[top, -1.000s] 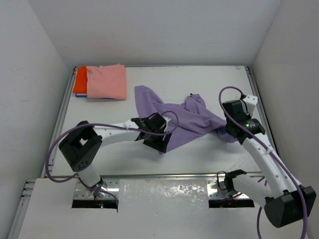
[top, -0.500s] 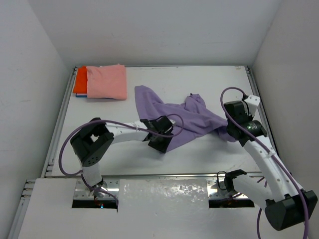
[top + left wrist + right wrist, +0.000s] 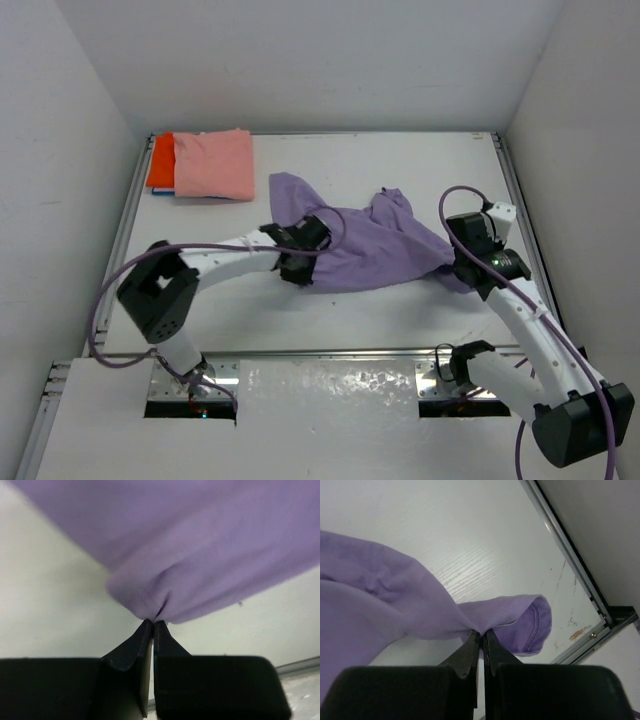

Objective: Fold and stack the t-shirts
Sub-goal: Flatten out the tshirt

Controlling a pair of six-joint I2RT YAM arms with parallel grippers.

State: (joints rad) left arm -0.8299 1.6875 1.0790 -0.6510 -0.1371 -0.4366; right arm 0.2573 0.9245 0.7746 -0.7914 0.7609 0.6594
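A lavender-purple t-shirt (image 3: 365, 245) lies crumpled across the middle of the white table. My left gripper (image 3: 297, 272) is shut on its near left hem; the left wrist view shows the cloth (image 3: 200, 545) pinched at the fingertips (image 3: 146, 627). On the right, my right gripper (image 3: 458, 268) is shut on a sleeve end; the right wrist view shows the sleeve (image 3: 520, 615) bunched between the black fingers (image 3: 470, 645). A folded salmon-pink t-shirt (image 3: 213, 163) rests on a folded orange-red t-shirt (image 3: 160, 160) at the back left.
Metal rails border the table on the left (image 3: 122, 230) and right (image 3: 520, 215), and the right rail (image 3: 570, 545) runs close beyond the held sleeve. White walls enclose the back and sides. Purple cables (image 3: 120, 290) loop from both arms.
My left gripper has closed on the purple shirt's hem and drawn it back and left, straightening the near edge. The right gripper stayed shut on the sleeve and shifted slightly nearer.
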